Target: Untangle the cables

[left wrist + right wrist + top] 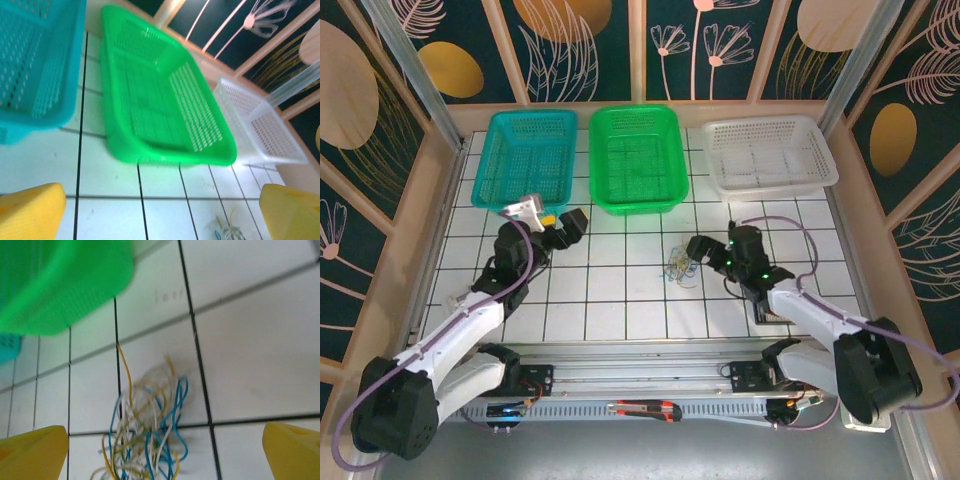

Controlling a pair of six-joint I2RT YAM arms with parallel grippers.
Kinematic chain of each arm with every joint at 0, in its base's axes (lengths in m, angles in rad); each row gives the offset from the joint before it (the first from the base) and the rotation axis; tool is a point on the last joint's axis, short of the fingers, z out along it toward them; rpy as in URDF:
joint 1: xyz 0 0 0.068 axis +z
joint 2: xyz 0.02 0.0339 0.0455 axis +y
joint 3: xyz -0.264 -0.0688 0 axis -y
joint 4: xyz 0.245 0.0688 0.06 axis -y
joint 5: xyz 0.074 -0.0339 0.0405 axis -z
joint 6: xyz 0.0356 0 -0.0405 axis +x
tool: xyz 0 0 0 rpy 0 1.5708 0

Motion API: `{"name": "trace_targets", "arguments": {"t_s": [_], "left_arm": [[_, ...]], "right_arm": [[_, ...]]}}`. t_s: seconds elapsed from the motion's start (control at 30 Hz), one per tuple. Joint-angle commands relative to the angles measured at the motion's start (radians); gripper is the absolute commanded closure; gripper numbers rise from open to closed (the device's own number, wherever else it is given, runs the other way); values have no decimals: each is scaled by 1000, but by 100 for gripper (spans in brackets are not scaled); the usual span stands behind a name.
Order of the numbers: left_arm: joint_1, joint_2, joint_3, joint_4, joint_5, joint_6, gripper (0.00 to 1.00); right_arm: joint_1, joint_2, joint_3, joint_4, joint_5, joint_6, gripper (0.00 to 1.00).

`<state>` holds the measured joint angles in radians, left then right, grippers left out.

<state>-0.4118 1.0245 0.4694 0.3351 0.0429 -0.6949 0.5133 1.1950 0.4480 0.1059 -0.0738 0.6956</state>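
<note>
At the upper left of the overhead view sits a teal basket (525, 158) of rigid perforated plastic. It is one of three lined along the far edge of the gridded white table (620, 300), presumably waiting to receive sorted cords. Just below it the left gripper (568, 224) moves with its jaws spread wide and nothing between them. In the wrist view its yellow pads (30, 212) frame the glossy green basket (638, 158), and it is moving rather than engaged. At centre, below the green basket, lie the cables (680, 268) — a small knot of hair-thin, limp strands in blue, white and yellow, looping over one another on the tile. Just right of them the right gripper (702, 250) points at the knot, jaws likewise wide apart and empty — likely lined up for a first pluck. At upper right stands a white mesh basket (770, 155).
</note>
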Motion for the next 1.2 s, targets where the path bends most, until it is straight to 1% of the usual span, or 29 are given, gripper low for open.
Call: {"name": "trace_targets", "arguments": {"t_s": [0.0, 0.1, 0.17, 0.23, 0.33, 0.43, 0.6, 0.7, 0.83, 0.87, 0.93, 1.0, 1.07, 1.17], "left_arm": [[-20, 32, -14, -11, -38, -48, 1], [-24, 59, -19, 9, -31, -56, 1], [-25, 72, -21, 21, -25, -64, 1], [-25, 77, -21, 22, -22, -70, 1], [-25, 70, -24, 21, -21, -71, 1], [-25, 64, -27, 27, -14, -76, 1], [-25, 73, -27, 59, 41, -83, 1], [-25, 85, -24, 81, 68, -89, 1], [-29, 101, -9, 82, 102, -93, 1], [-32, 102, -3, 77, 107, -93, 1], [-46, 104, 9, 68, 109, -92, 1], [-62, 103, 16, 62, 104, -94, 1], [-82, 104, 17, 64, 94, -101, 1], [-121, 117, 22, 71, 74, -107, 1]], "right_arm": [[83, 86, 33, 103, 29, 80, 1], [155, 193, 95, 143, 14, 102, 2], [196, 261, 147, 181, -36, 113, 5], [226, 298, 194, 200, -87, 114, 7], [255, 288, 234, 189, -101, 112, 7], [254, 242, 256, 123, -83, 92, 7], [236, 139, 302, -40, 14, 8, 7], [196, 108, 328, -106, 62, -37, 7], [114, 117, 338, -133, 62, -65, 10], [92, 123, 335, -130, 53, -67, 12], [45, 147, 322, -107, 20, -73, 20], [40, 175, 314, -87, -1, -82, 27], [10, 212, 314, -76, 3, -91, 32], [8, 266, 317, -47, -7, -100, 43]]}}
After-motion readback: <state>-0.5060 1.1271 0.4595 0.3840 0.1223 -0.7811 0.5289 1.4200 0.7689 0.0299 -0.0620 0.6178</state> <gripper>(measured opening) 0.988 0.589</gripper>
